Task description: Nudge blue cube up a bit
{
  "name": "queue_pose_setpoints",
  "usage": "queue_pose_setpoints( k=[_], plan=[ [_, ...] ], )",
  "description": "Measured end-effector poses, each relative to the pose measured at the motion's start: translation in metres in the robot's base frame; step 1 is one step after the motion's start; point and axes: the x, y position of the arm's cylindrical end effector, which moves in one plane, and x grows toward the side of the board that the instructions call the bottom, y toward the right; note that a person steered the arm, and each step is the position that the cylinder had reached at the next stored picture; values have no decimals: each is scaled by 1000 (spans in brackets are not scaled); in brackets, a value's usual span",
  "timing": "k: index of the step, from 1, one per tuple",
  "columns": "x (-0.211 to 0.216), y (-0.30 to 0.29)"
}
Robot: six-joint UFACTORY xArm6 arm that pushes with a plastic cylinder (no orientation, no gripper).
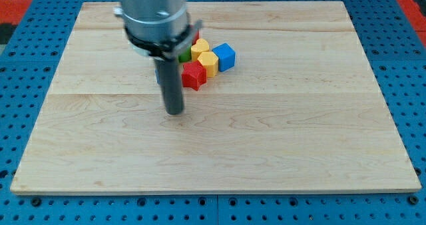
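Note:
The blue cube [225, 56] sits at the right end of a tight cluster of blocks near the top middle of the wooden board [299, 118]. Touching it on its left is a yellow hexagonal block [209, 62]. A second yellow block [200, 48] lies above that. A red star-shaped block [194, 75] lies below and to the left of the yellow hexagonal block. A green block [184, 55] shows partly behind the rod. My tip [174, 111] rests on the board below and to the left of the cluster, apart from the blue cube.
The arm's grey head [152, 15] hangs over the cluster's left side and hides part of it. A red block edge [196, 34] peeks out beside it. A blue pegboard [399, 65] surrounds the board.

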Motion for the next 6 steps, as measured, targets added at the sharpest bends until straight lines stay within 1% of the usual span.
queue_pose_setpoints(
  k=[1, 2, 4, 6],
  plan=[
    [0, 47],
    [-26, 75],
    [-84, 76],
    [-96, 75]
  ],
)
